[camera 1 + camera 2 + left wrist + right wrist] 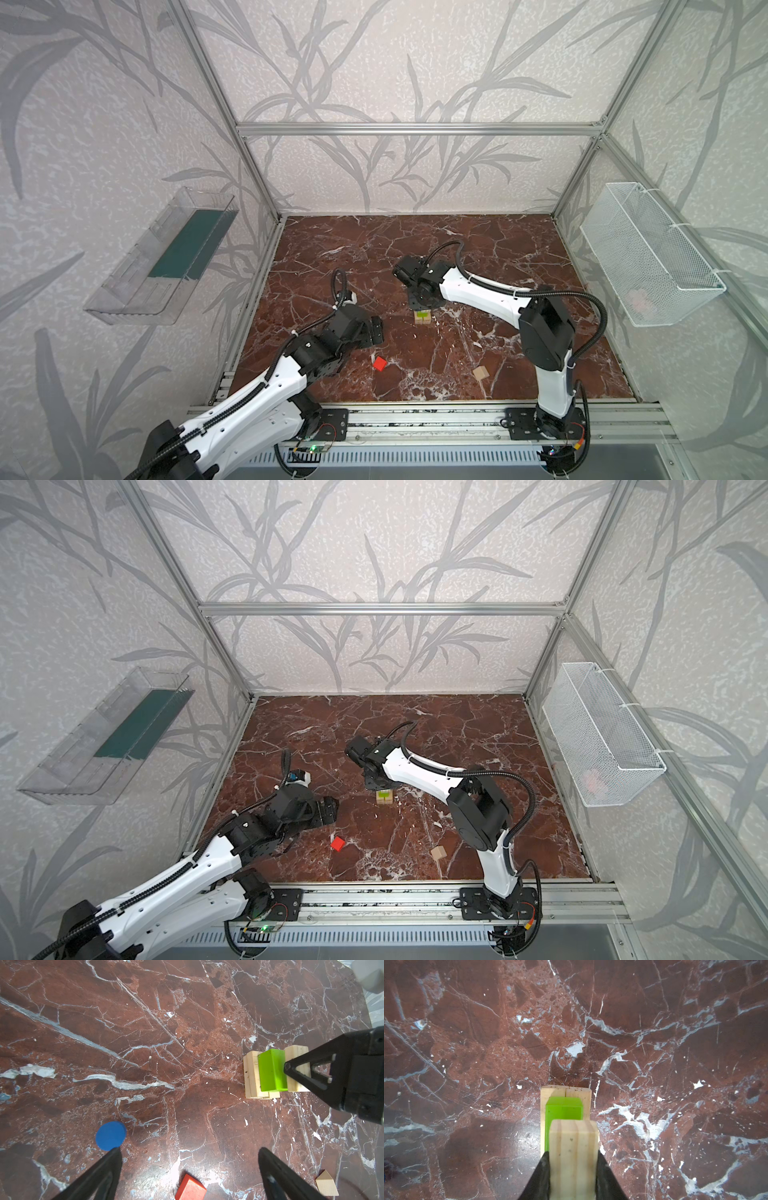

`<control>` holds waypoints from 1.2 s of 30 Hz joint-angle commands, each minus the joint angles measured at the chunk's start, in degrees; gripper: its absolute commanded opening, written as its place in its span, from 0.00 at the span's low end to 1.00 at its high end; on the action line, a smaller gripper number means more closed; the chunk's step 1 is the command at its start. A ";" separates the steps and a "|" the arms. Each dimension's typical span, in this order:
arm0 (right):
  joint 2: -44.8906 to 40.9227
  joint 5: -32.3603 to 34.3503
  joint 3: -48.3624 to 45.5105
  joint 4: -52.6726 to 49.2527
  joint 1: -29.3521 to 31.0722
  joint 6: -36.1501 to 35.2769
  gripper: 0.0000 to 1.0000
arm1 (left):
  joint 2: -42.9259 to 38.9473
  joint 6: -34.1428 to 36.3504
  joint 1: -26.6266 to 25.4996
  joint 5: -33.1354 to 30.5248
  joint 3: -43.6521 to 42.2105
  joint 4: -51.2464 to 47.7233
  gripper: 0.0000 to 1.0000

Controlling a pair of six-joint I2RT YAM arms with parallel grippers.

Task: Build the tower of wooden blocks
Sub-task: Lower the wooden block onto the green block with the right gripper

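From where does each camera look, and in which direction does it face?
Top views: high behind both arms, looking down on them and the table.
Left wrist: above the table, looking down past the open left claw at the disc, red block and tower.
Right wrist: straight down past the right claw, shut on a wood bar at the tower.
Shared: both wrist views show the green bar.

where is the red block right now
In both top views the red block lies on the tabletop, front left of centre, in front of the left gripper, with the pale wedge to its right.
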 commanded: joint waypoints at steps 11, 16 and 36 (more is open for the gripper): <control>2.10 0.83 3.18 -1.37 -0.30 0.68 0.21 | 0.26 -0.99 0.60 0.08 -0.83 0.56 1.00; 2.84 1.00 3.93 -1.86 -0.34 0.52 0.22 | 0.27 -1.06 0.69 0.13 -0.91 0.56 1.00; 4.28 0.10 4.67 -2.06 -0.30 0.45 0.33 | 0.27 -1.07 1.04 0.35 -1.05 0.56 1.00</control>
